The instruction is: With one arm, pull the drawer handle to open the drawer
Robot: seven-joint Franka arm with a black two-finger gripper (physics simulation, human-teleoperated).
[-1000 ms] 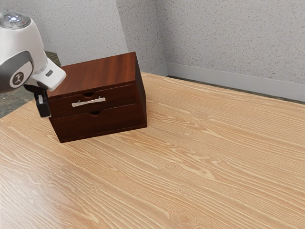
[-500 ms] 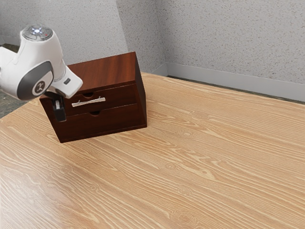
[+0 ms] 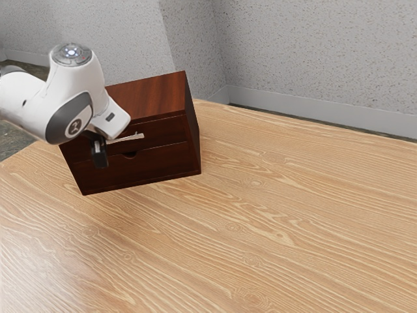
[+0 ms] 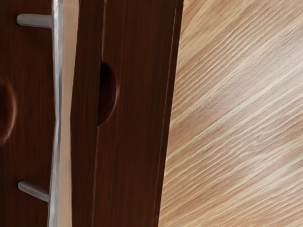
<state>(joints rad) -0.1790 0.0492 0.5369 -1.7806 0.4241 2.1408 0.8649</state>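
A small dark reddish-brown wooden cabinet (image 3: 146, 94) stands on the light wood-grain table (image 3: 273, 215), toward the exterior view's left and close to the corner of the grey speckled wall (image 3: 313, 45). It has two drawers stacked one over the other. The upper drawer (image 3: 163, 130) carries a slim silver bar handle (image 3: 132, 137), which runs level across its front. The lower drawer (image 3: 150, 163) sits beneath it, and the two fronts look flush with each other, neither one standing out from the cabinet.

The white and grey arm (image 3: 71, 98) comes in from the exterior view's left and covers the cabinet's near corner. Its black two-finger gripper (image 3: 98, 156) hangs in front of the drawer fronts, just beside the end of the handle nearest the arm — part of the bar is hidden behind the white hand. Whether the claw is spread or clenched I cannot tell from here, nor whether it touches the bar.

The wrist view looks closely at the cabinet's face. The bar stands off the dark wood on two short silver posts (image 4: 33, 20), and a half-round notch (image 4: 108, 94) is cut into the edge of the lower drawer's front — a second notch shows on the upper drawer behind the bar. Beyond the cabinet's edge lies the pale grain of the table.
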